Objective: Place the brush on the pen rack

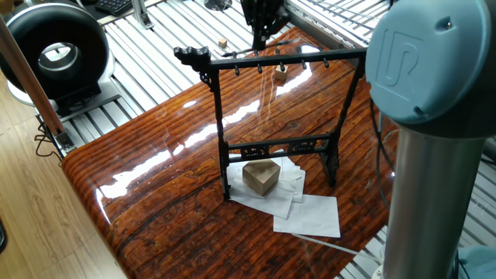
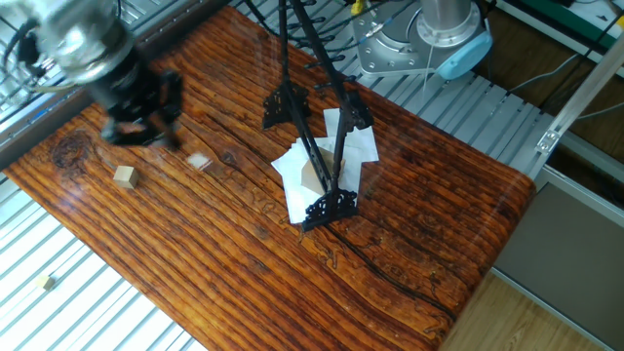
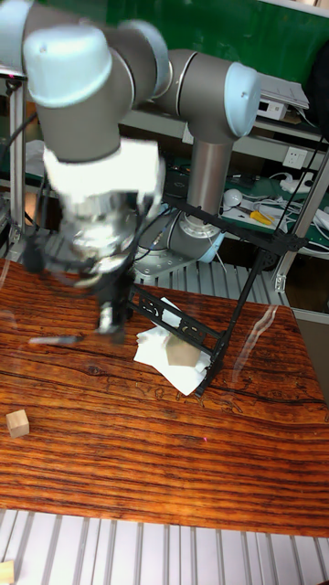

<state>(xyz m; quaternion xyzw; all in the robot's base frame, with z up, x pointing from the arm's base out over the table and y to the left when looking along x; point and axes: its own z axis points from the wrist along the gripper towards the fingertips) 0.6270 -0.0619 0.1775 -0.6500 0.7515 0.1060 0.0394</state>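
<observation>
Brush (image 3: 55, 340) near blurred fingers (image 3: 111, 320), grip unclear; pen rack (image 3: 206, 274) straddles wooden block (image 1: 261, 176).

The rack (image 1: 279, 116) stands upright on the table (image 1: 155, 178), one foot at the edge of sheets of paper (image 1: 310, 213). A block (image 1: 261, 177) sits on the paper between the uprights, just below the lower rail. In the tall fixed view, the gripper (image 3: 110, 315) hangs above the table left of the rack, and the brush (image 3: 55, 340) lies level, farther left of the rack; contact with the gripper cannot be told. A cube (image 3: 17, 423) rests on the table well left of the rack, nearer the front edge.
</observation>
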